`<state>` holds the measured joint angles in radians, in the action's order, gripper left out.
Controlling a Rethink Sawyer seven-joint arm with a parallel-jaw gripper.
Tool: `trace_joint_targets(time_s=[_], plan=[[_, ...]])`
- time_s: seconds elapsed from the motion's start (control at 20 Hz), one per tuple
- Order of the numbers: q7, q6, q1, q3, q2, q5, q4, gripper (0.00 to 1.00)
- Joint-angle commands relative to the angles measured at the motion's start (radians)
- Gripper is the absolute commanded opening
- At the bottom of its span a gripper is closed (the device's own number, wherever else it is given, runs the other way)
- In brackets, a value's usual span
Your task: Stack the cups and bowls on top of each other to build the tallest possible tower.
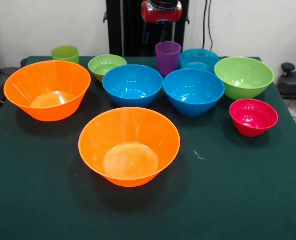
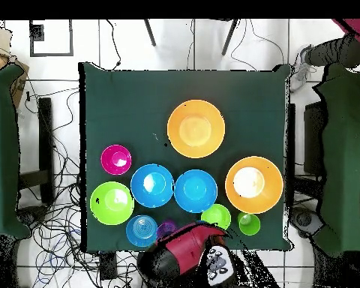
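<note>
Every piece stands singly on the dark green table; no tower shows. Two orange bowls (image 1: pixel 48 90) (image 1: pixel 129 147) are the widest. Behind them sit two blue bowls (image 1: pixel 132 84) (image 1: pixel 193 91), a teal bowl (image 1: pixel 199 59), a large lime bowl (image 1: pixel 244 76), a small lime bowl (image 1: pixel 107 65) and a red-pink bowl (image 1: pixel 253 116). The purple cup (image 1: pixel 168 56) and the green cup (image 1: pixel 65 53) stand upright at the far edge. My gripper (image 1: pixel 157 34) hangs just above and behind the purple cup (image 2: pixel 166 227), holding nothing visible.
The red arm (image 2: pixel 184 247) overhangs the table edge (image 2: pixel 183 69) by the cups. Cables lie on the floor around the table. A person's sleeve (image 2: pixel 348 45) shows at the overhead view's upper right corner, and other green tables flank both sides.
</note>
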<state>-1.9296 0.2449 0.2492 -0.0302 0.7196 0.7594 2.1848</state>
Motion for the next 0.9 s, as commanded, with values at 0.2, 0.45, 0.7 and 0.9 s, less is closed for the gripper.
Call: trace_joint_targets(time_s=[0.2,0.45,0.7,0.9], plan=[[-0.119,-0.136,-0.061,0.053,-0.167,0.055,-0.103,1.00],[-0.116,-0.178,-0.084,0.090,-0.220,0.047,-0.139,1.00],[-0.095,-0.175,-0.078,0.088,-0.202,0.032,-0.123,1.00],[-0.093,-0.180,-0.088,0.096,-0.203,0.024,-0.124,1.00]])
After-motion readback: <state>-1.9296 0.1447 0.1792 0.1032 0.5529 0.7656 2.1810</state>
